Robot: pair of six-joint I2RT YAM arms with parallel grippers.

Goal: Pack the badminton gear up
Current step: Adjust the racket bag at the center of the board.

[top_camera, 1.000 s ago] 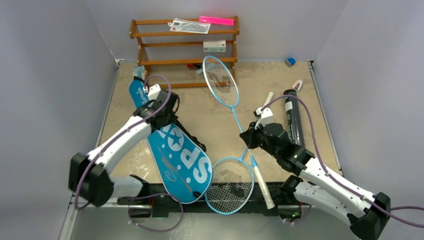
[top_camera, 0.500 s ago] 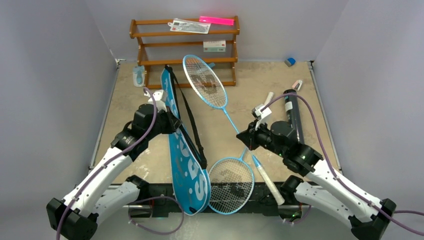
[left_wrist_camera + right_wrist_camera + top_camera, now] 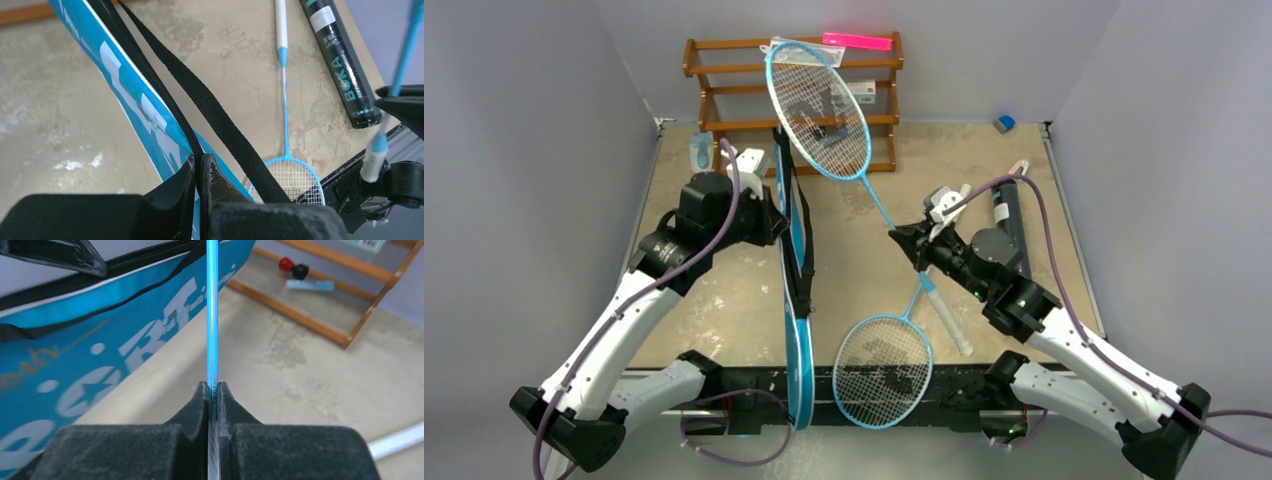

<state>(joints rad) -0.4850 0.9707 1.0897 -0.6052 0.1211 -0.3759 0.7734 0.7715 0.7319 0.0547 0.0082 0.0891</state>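
Observation:
My left gripper is shut on the zipper edge of the blue SPORT bag, which stands on its edge; the bag and its black strap fill the left wrist view. My right gripper is shut on the shaft of a light-blue racket, lifted with its head up before the rack; the shaft runs between my jaws. The second racket lies on the table at the front. The black tube lies right of my right arm. No shuttlecocks show.
A brown wooden three-tier rack stands at the back with small items on it. A small pale-blue bottle lies at the back left. A small blue object sits at the back right. Grey walls close in both sides.
My left gripper has tipped the bag from flat up onto its edge and swung it toward the middle. My right gripper has raised the racket, its head moving back and left over the rack.

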